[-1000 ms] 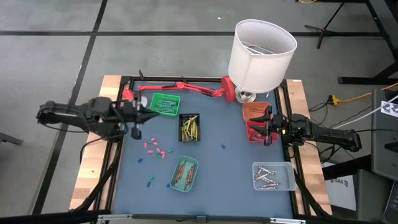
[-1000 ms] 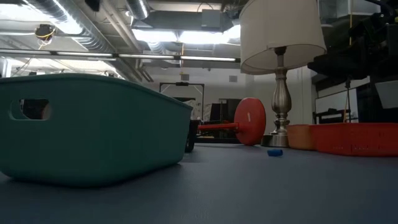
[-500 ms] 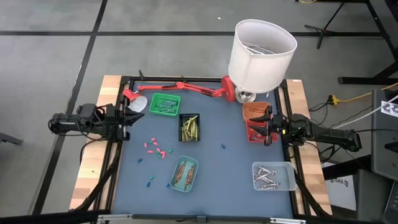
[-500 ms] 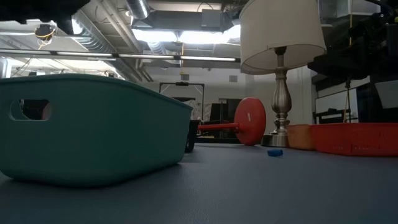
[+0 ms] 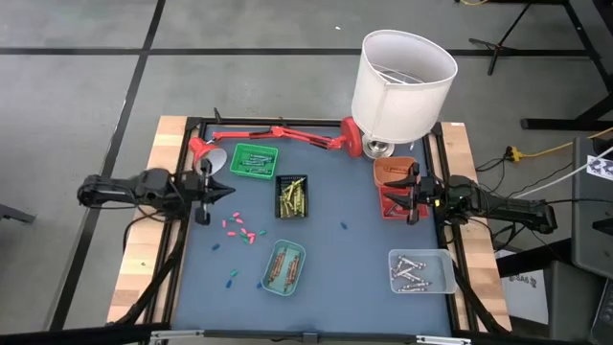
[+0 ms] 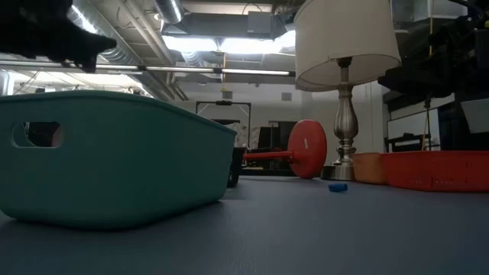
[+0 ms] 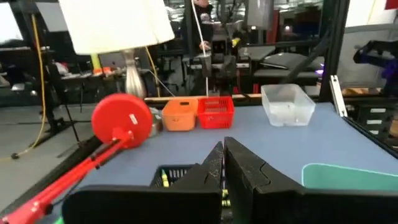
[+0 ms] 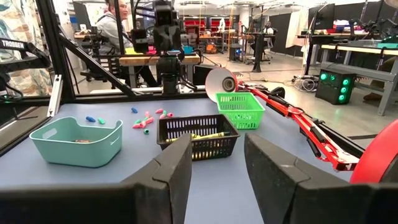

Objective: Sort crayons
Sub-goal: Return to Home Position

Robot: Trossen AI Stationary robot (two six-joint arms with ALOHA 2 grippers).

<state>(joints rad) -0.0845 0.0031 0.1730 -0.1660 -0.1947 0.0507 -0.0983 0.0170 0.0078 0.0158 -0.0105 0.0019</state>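
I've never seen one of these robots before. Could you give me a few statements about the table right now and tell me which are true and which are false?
1. The black mesh basket holds yellow crayons. True.
2. No crayons lie outside the trays. False: pink crayons lie loose on the blue mat.
3. The right end effector grips a crayon. False: its fingers stand apart with nothing between them.
4. The clear plastic tray holds silvery grey crayons.  True.
5. The left end effector is above the clear plastic tray. False: it is at the mat's left edge, near the green mesh basket.
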